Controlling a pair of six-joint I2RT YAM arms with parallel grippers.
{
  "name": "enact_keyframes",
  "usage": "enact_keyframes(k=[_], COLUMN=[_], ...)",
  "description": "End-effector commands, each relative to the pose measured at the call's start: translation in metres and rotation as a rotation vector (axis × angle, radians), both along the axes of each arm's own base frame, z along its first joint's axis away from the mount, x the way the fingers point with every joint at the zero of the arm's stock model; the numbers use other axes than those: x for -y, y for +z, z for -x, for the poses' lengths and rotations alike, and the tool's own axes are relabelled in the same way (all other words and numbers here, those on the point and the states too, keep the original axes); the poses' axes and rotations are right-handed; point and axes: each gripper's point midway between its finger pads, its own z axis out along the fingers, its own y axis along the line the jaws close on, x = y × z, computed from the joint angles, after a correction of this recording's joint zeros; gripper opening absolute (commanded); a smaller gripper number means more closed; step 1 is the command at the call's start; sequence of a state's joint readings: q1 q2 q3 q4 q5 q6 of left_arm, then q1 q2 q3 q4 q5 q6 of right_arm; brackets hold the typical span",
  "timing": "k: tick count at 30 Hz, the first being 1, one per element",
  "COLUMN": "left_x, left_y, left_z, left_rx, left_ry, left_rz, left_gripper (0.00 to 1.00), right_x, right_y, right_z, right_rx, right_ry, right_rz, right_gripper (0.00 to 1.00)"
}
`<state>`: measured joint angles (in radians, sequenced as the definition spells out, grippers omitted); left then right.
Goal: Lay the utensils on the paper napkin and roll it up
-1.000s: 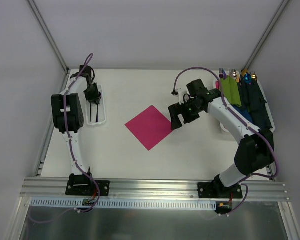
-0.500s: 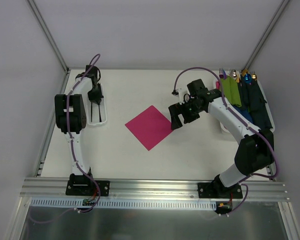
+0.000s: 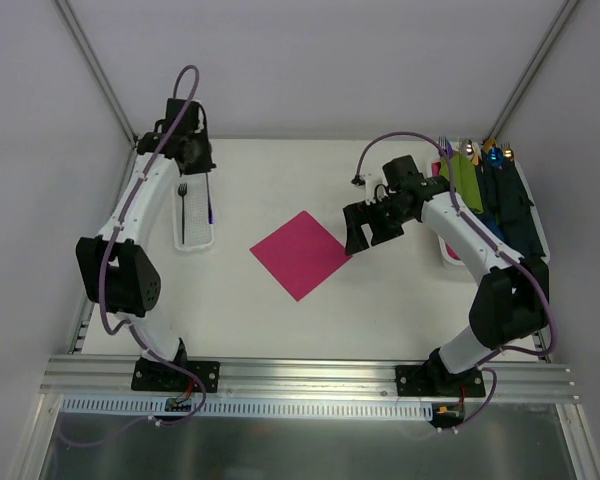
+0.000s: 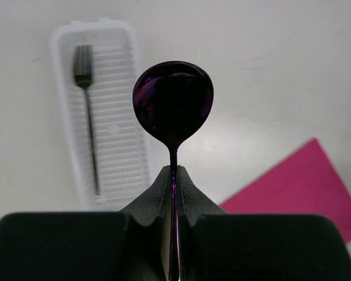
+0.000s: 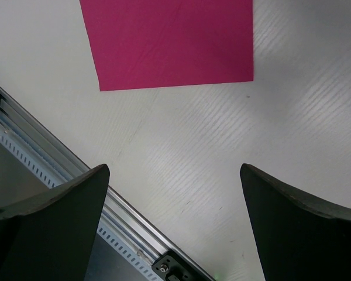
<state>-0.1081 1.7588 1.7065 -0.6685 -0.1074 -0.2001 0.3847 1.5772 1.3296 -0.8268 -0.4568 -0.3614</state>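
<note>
Dark-purple glossy spoon (image 4: 173,99) freshly clamped in left gripper (image 4: 173,172), lifted above white ribbed tray (image 4: 120,117); bound next for magenta paper napkin (image 4: 298,187).

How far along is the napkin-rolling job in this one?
Done: the paper napkin lies flat and bare on the table. In hand: the left end effector is shut on the spoon, out of the white tray. Left: the fork lies in that tray, the right end effector hangs open near the napkin, and no rolling has begun.
</note>
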Motion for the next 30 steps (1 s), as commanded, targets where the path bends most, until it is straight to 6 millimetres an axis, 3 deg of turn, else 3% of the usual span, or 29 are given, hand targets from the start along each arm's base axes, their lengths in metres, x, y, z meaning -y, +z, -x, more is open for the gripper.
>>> enact_keyframes(k=[1,2,5,8,9,13,18,23,30], left_x=[0.068,0.091,0.126,0.177,0.199,0.245,0.267,0.281,0.281], left_y=[-0.011,-0.015,-0.030,-0.054,-0.072,-0.098,-0.130,-0.136,-0.144], left_z=[0.035,0.042,0.052,0.062,0.068,0.073,0.076,0.074,0.064], left_rx=[-0.081,-0.095,-0.142,-0.210,-0.246,-0.304,-0.376,-0.396,-0.384], left_ry=[-0.082,-0.117,-0.122,-0.164,-0.199,-0.222,-0.226,-0.233,-0.235], left_rz=[0.083,0.101,0.145,0.171,0.145,0.175,0.190,0.228,0.203], left_gripper=[0.00,0.00,0.00,0.00,0.00,0.00,0.00,0.00,0.00], right_x=[0.001,0.002,0.009,0.015,0.018,0.022,0.026,0.026,0.026], right_y=[0.018,0.020,0.024,0.027,0.027,0.033,0.035,0.035,0.034], right_z=[-0.012,-0.014,-0.019,-0.025,-0.027,-0.034,-0.036,-0.038,-0.039], right_rx=[0.019,0.019,0.025,0.027,0.026,0.038,0.036,0.037,0.032], right_ry=[-0.041,-0.048,-0.075,-0.101,-0.112,-0.130,-0.150,-0.156,-0.156], right_rz=[-0.050,-0.058,-0.072,-0.084,-0.088,-0.101,-0.111,-0.109,-0.114], right_gripper=[0.99,0.99,0.99,0.99,0.99,0.99,0.99,0.99,0.99])
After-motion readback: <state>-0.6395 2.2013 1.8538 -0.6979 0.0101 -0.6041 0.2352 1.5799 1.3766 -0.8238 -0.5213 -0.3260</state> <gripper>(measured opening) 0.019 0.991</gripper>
